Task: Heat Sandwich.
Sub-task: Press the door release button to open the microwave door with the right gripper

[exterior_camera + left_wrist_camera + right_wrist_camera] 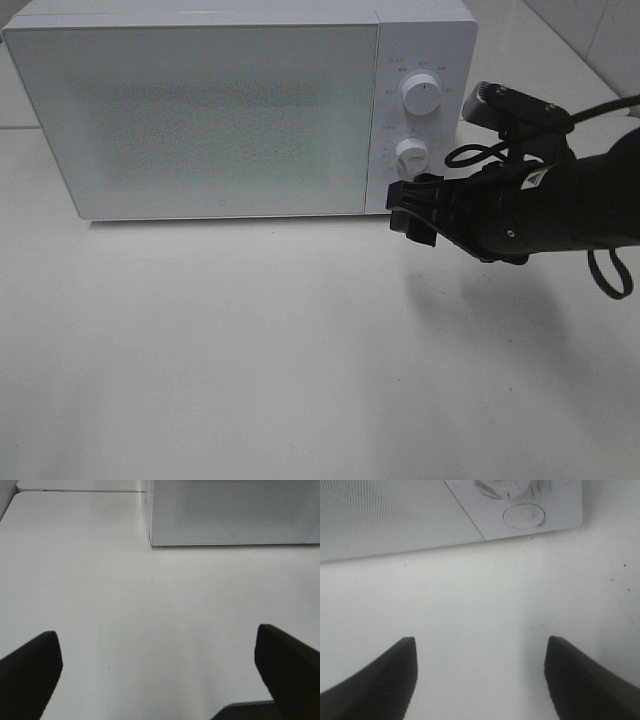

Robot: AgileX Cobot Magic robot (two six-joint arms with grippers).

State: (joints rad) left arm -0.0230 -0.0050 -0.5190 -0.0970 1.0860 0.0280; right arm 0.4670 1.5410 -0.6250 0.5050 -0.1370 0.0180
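We count 1 microwave (200, 110) with 2 knobs (420, 95) on the counter (250, 350). Only the wrist views show the left pincer (160, 675) and right pincer (480, 675) standing apart, empty.

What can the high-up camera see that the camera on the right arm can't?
Only the high camera shows the whole microwave with its door shut, the upper knob and the right arm. Only the right wrist camera shows the round button under the lower knob and the open right gripper with nothing between its fingers. Both show that lower knob and the white table. No sandwich appears in either.
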